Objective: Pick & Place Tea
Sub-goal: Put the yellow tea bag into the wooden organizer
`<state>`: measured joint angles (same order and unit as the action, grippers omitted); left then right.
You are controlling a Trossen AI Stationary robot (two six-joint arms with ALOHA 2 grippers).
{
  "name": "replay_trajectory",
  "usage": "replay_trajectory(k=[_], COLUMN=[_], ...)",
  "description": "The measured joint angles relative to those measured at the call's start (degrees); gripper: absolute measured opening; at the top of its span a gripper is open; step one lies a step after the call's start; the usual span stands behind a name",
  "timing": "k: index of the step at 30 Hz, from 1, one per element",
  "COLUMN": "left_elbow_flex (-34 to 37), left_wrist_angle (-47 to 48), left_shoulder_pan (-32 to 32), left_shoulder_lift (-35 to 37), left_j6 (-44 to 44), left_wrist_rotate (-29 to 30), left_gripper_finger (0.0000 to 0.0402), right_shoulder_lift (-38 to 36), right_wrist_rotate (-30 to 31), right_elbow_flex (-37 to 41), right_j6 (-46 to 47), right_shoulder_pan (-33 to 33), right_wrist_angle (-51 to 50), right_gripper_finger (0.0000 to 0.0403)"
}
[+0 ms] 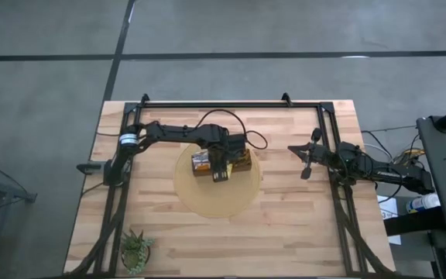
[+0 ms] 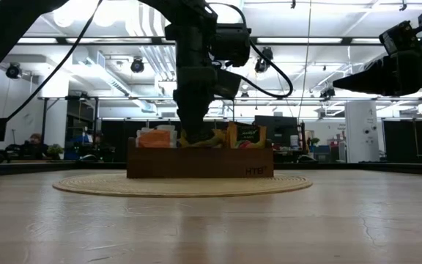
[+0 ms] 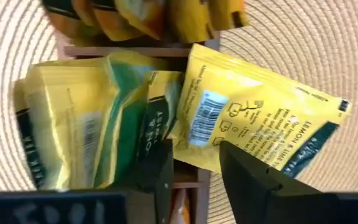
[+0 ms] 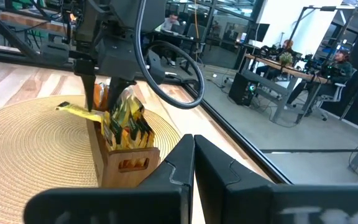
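Note:
A long dark-brown box (image 1: 223, 163) stands on a round woven mat (image 1: 215, 198), with tea sachets upright in its compartments: yellow-green ones (image 3: 73, 130) and orange ones (image 3: 142, 15). One yellow sachet (image 3: 260, 118) lies tilted across the box's wall, most of it sticking out over the mat (image 4: 78, 110). My left gripper (image 3: 194, 180) points down over the box, open, its fingers either side of that sachet's near edge. My right gripper (image 4: 193, 155) hangs shut and level near the table's right side (image 1: 307, 169), holding nothing. My left gripper stands with its two fingers (image 3: 157, 174) either side of the yellow sachet's lower edge (image 3: 197, 152), coming from above. Whether a finger touches the sachet, I cannot tell. The sachet rests on the box's wall.
A small potted plant (image 1: 136, 249) stands at the table's near left corner. Dark frame rails (image 1: 231, 105) run along the far edge and both sides. Bare wood lies in front of the mat (image 2: 211, 220).

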<state>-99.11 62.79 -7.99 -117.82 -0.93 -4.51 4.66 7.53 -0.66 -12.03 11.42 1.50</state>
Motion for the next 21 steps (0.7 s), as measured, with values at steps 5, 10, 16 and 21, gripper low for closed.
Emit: replay_trajectory(k=[5, 10, 16, 21], left_elbow_flex=[0.0, 0.0, 0.0, 0.0], left_wrist_angle=[-0.1, -0.1, 0.3, 0.5], left_shoulder_pan=[0.0, 0.1, 0.3, 0.6], left_shoulder_lift=[0.0, 0.1, 0.3, 0.8], left_j6=[-1.0, -2.0, -2.1, -2.2], left_wrist_rotate=[0.5, 1.2, 1.5, 2.3], left_gripper_finger=[0.0085, 0.0057, 0.0051, 0.0051], right_shoulder_lift=[0.0, 0.0, 0.0, 0.0], right_wrist_rotate=[0.0, 0.0, 0.0, 0.0], right_elbow_flex=[0.0, 0.0, 0.0, 0.0], right_j6=[0.0, 0.0, 0.0, 0.0], right_shoulder_pan=[0.0, 0.0, 0.0, 0.0], right_wrist_angle=[0.0, 0.0, 0.0, 0.0], right_gripper_finger=[0.0009, 0.0009, 0.0009, 0.0009])
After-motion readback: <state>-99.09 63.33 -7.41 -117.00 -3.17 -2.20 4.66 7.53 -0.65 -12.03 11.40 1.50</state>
